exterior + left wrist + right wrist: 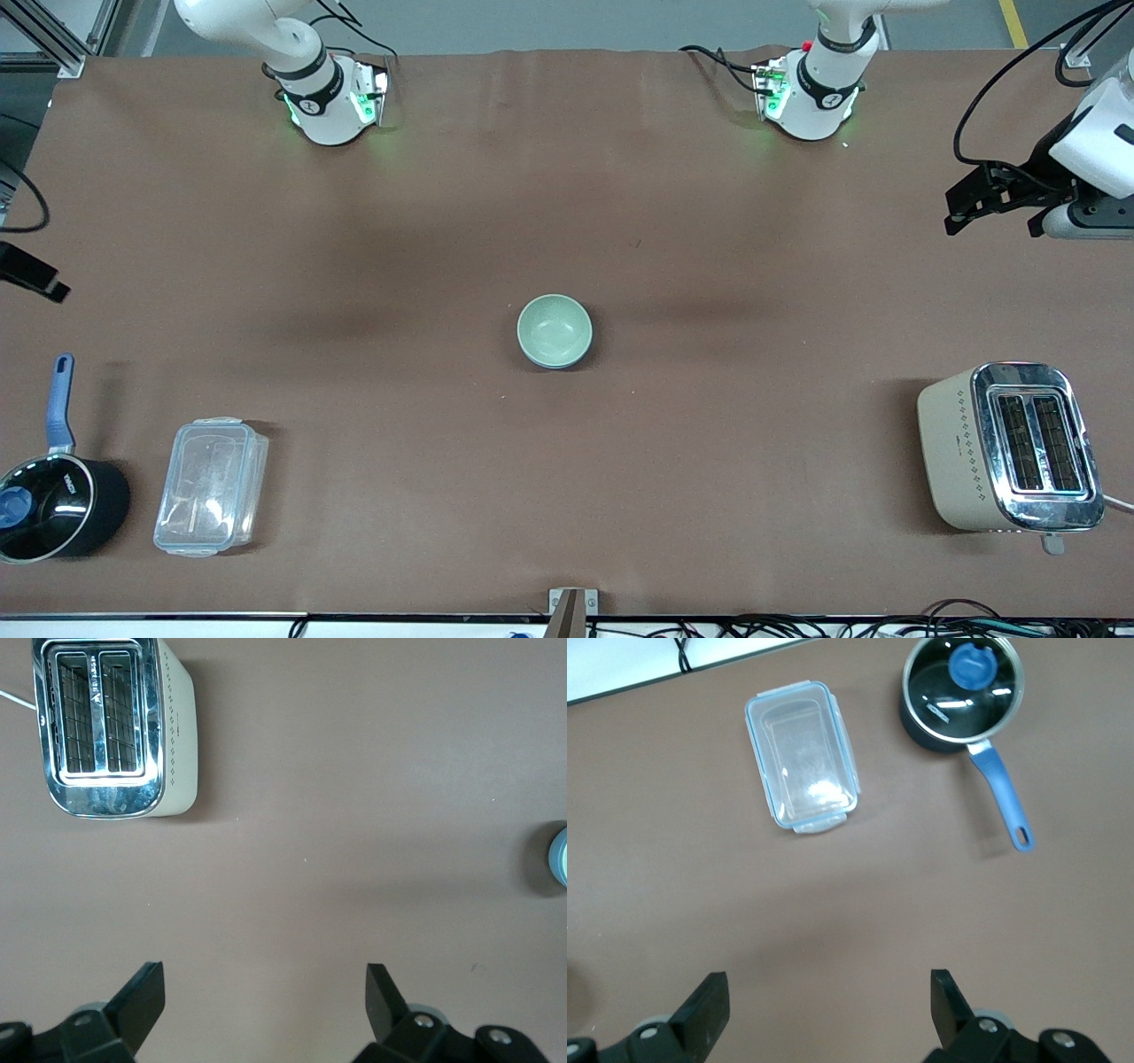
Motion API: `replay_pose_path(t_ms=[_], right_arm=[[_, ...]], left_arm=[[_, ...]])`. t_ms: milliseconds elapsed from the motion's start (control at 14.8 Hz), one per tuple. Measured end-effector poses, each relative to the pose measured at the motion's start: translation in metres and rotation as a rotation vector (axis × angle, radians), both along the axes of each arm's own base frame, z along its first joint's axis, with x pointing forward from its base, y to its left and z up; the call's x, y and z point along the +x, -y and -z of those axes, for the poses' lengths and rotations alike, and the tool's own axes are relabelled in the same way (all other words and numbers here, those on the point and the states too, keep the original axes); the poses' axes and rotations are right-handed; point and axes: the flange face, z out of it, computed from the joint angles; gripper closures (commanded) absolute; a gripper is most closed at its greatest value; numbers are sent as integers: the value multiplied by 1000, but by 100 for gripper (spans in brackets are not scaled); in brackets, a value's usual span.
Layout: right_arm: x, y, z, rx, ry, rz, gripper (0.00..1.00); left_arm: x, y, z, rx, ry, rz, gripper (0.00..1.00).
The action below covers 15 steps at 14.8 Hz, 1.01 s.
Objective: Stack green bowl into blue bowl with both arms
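Front view shows the green bowl (555, 330) nested in the blue bowl (542, 358) at frame centre, so the open left gripper (266, 1001) and open right gripper (830, 1005) should stay clear.

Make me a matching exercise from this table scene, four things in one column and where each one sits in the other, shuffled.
Things:
1. green bowl
2. toaster
3. saucepan
4. clear container

Places:
A. at the left arm's end of the table
B. middle of the table
C. beside the saucepan, toward the bowl
D. at the right arm's end, at the table's corner

Pairs: 1-B, 2-A, 3-D, 4-C
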Motion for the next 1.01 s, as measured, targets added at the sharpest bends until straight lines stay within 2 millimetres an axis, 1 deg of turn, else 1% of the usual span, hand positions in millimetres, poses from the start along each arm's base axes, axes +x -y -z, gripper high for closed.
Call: replay_pose_path(t_ms=[67, 202, 337, 540, 607, 742, 1012], right_arm=[[-5, 3, -11, 7, -21, 1, 0], [-11, 1, -22, 21, -55, -16, 0], [-15, -8, -28, -1, -66, -47, 0], [-26, -25, -41, -25, -63, -91, 0], [-29, -28, -42, -24, -63, -98, 0], [-34, -30, -36, -22, -64, -104, 0], [-39, -19, -20, -20, -63, -86, 0]], left_arm=[[0, 0, 0, 0, 0, 0, 0], [0, 0, 0, 0, 0, 0, 0], [0, -1, 0, 0, 0, -2, 0], [0, -2, 0, 0, 1, -3, 0], [0, -2, -1, 0, 1, -3, 0], [0, -2, -1, 0, 1, -2, 0], [0, -2, -2, 0, 4, -3, 0]])
